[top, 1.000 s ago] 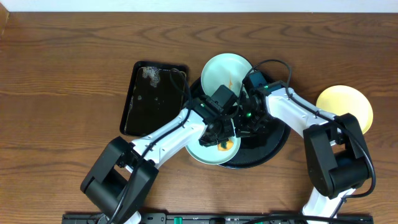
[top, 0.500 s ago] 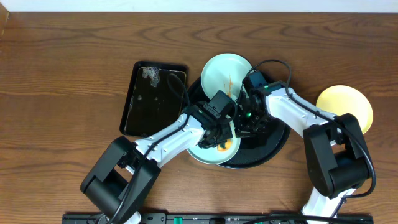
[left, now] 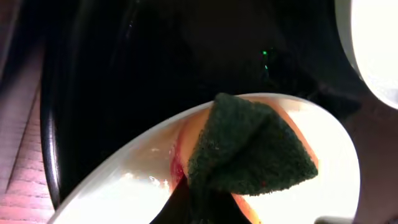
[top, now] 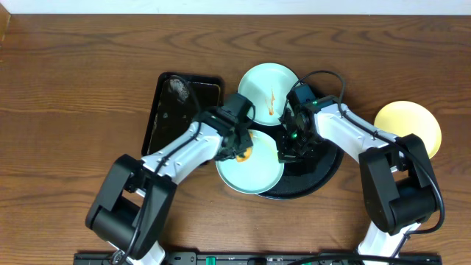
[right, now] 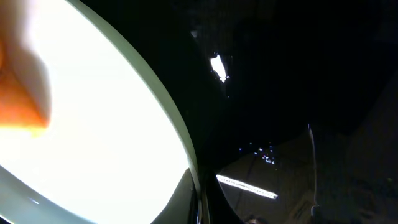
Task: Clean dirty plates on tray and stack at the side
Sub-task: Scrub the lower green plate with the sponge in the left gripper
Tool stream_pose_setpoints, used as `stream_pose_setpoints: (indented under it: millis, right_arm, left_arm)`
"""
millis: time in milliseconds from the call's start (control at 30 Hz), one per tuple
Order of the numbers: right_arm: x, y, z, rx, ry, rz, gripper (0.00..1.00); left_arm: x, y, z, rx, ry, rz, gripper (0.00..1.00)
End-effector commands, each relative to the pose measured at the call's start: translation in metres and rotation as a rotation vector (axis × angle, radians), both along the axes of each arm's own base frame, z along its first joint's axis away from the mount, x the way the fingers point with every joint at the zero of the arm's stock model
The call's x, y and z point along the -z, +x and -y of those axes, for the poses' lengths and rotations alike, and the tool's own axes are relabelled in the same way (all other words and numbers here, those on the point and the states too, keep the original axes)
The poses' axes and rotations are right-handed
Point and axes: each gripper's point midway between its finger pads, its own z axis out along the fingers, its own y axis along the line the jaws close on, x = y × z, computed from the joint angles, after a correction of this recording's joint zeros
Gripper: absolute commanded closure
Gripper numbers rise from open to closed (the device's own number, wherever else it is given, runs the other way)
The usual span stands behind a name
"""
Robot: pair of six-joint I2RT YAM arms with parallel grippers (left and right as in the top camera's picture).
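A pale mint plate [top: 254, 173] lies half on the front-left rim of the round black tray [top: 321, 166]. My left gripper [top: 239, 149] is shut on a dark green sponge [left: 249, 149] with an orange underside, pressed onto that plate's [left: 323, 186] upper-left part. At the plate's right edge [right: 177, 134], my right gripper [top: 283, 153] is shut on the rim. A second mint plate [top: 268, 89] with an orange streak leans on the tray's far rim. On the table to the right sits a pale yellow plate [top: 408, 126].
A smaller rectangular black tray [top: 180, 114] with pale residue in its far corner lies left of the round tray, close under my left arm. Both arms reach in from opposite sides. The rest is bare brown wooden table [top: 73, 88].
My left gripper has dragged the sponge across the near mint plate, from its lower-right part up to its upper-left edge. The right gripper and the plates have stayed put.
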Motion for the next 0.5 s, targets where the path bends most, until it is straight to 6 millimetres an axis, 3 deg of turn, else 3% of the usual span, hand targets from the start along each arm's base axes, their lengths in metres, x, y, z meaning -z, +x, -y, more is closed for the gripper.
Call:
stream_pose_setpoints:
  millis: [0, 200, 367, 467]
  right_arm:
    - [0.001, 0.007, 0.016, 0.022, -0.088, 0.034, 0.99]
    - [0.003, 0.009, 0.024, 0.027, -0.132, 0.045, 0.99]
    - [0.004, 0.01, 0.029, 0.034, -0.165, 0.053, 0.99]
    - [0.003, 0.01, 0.03, 0.032, -0.171, 0.057, 0.99]
  left_arm:
    - [-0.002, -0.017, 0.004, 0.134, -0.066, -0.047, 0.93]
    - [-0.062, -0.006, 0.013, 0.238, -0.152, 0.131, 0.93]
    - [-0.104, 0.009, -0.013, 0.176, -0.125, 0.276, 0.93]
    - [-0.116, 0.015, -0.03, 0.13, -0.123, 0.302, 0.93]
